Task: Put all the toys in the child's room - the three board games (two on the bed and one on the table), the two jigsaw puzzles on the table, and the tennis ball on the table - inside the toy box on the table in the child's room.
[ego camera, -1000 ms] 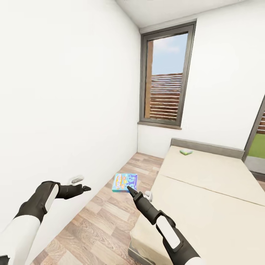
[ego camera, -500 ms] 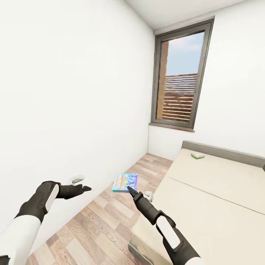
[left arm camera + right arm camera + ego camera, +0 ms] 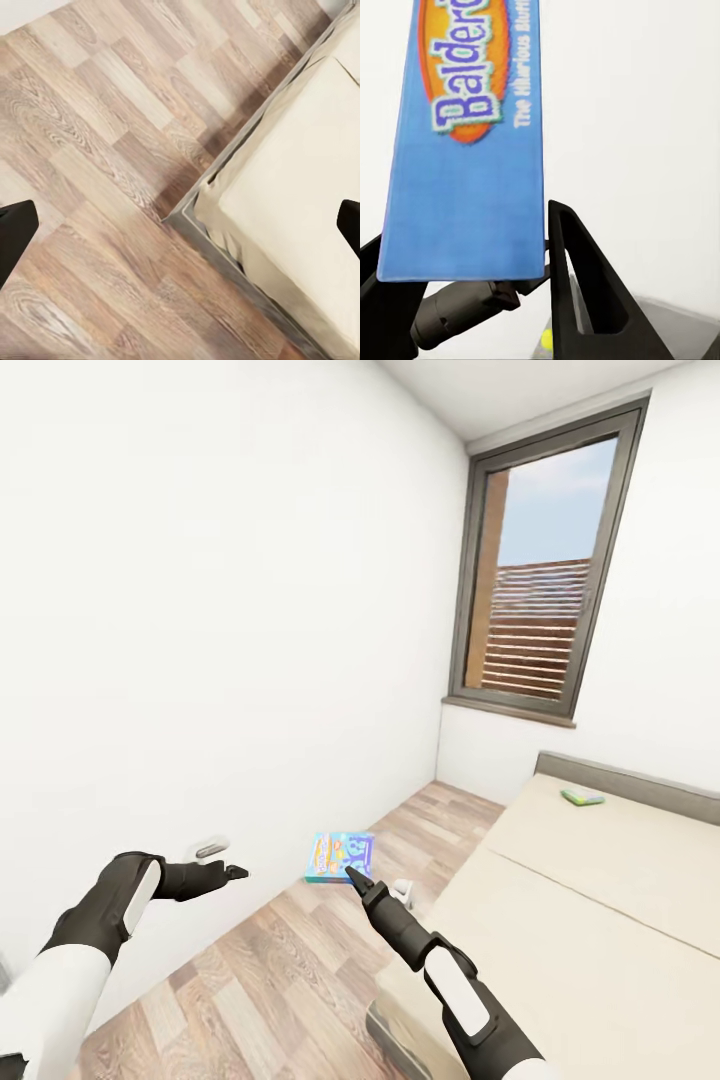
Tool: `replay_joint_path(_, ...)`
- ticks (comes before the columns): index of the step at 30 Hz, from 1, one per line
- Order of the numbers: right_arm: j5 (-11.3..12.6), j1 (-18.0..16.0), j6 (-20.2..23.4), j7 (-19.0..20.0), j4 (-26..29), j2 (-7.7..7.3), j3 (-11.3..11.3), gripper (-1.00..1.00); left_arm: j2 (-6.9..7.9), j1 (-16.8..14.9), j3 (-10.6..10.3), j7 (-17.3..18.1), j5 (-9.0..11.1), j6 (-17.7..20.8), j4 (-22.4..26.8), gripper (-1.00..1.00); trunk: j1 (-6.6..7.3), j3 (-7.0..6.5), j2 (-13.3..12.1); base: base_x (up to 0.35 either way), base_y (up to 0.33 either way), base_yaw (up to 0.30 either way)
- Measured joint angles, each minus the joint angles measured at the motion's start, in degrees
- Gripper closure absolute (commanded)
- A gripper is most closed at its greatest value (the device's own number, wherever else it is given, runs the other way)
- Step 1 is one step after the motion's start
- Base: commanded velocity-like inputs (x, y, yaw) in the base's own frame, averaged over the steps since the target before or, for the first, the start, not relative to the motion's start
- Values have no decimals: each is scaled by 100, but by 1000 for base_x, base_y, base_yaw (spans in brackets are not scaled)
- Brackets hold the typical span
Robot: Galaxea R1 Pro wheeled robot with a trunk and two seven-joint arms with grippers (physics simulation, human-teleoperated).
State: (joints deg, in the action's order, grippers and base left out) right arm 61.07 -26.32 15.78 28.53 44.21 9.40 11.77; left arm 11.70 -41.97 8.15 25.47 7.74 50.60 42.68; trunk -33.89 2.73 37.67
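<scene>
The right gripper (image 3: pixel 352 874) was clamped on the blue board game (image 3: pixel 339 856) above the floor beside the bed (image 3: pixel 600 920), while the left gripper (image 3: pixel 236 872) stood spread apart

blue board game (image 3: pixel 339 857): flat printed box, orange logo patch with purple lettering, pinched upright between my right gripper (image 3: pixel 352 875) fingers, off the floor | second board game (image 3: pixel 582 797): small green-white box, lying flat far up the bed (image 3: pixel 600 920) near its headboard | bed: beige mattress, dark grey frame
</scene>
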Motion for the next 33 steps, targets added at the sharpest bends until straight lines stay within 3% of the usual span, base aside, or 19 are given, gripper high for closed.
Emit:
replay_joint_path(18,-7,0,-5,-3,-10,1,-5,100,-40,0,0,-2,3,1,0,-100,0,-42,0,-3,-1,279)
replay_joint_path(33,38,-3,3,-9,-11,-6,-33,100,-105,-4,-8,-6,-8,2,1,-100,329,-332,-594,0,0,245)
